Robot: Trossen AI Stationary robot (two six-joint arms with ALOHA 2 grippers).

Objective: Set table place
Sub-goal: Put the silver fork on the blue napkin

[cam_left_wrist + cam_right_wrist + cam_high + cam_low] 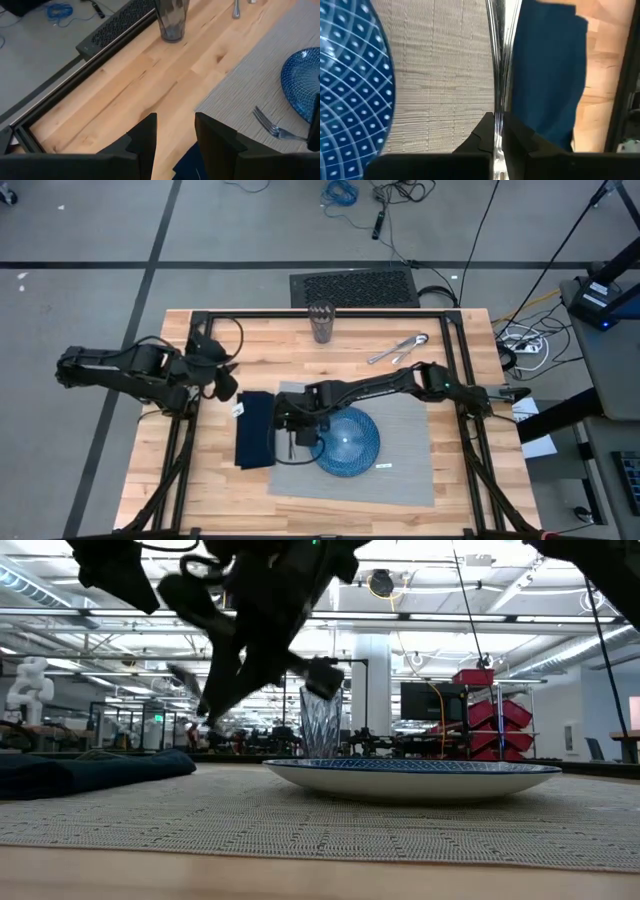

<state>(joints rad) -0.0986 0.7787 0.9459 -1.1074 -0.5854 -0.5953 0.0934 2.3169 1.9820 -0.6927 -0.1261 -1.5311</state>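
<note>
While the right gripper [292, 425] reaches across the flat grey woven fabric placemat [400, 465], its fingers are pinched together on the handle of a slim silver metal fork [496, 75], seen in the right wrist view lying along the strip of mat between the round blue patterned plate [348, 442] and the folded navy blue cloth napkin [254, 430]. The left wrist view shows the fork's tines low over or on the mat just beside the plate; whether they touch it cannot be told. The step in hand looks like placing the fork at the plate's side.

The left gripper [225, 385] hovers over bare wood of the light butcher-block tabletop [200, 490] near the napkin's far end, its fingers apart with nothing between them. The placemat lies on the near half of the tabletop, towards its right side, with the plate sitting near its middle and the napkin touching or overlapping its left edge.

A ribbed dark glass tumbler [321, 323] and two more pieces of silver cutlery [398, 349] wait on the far side, well apart from the mat.

The next move probably calls for settling the fork flat and parallel to the napkin, then parting the fingers and lifting straight up so the fork is not dragged.
</note>
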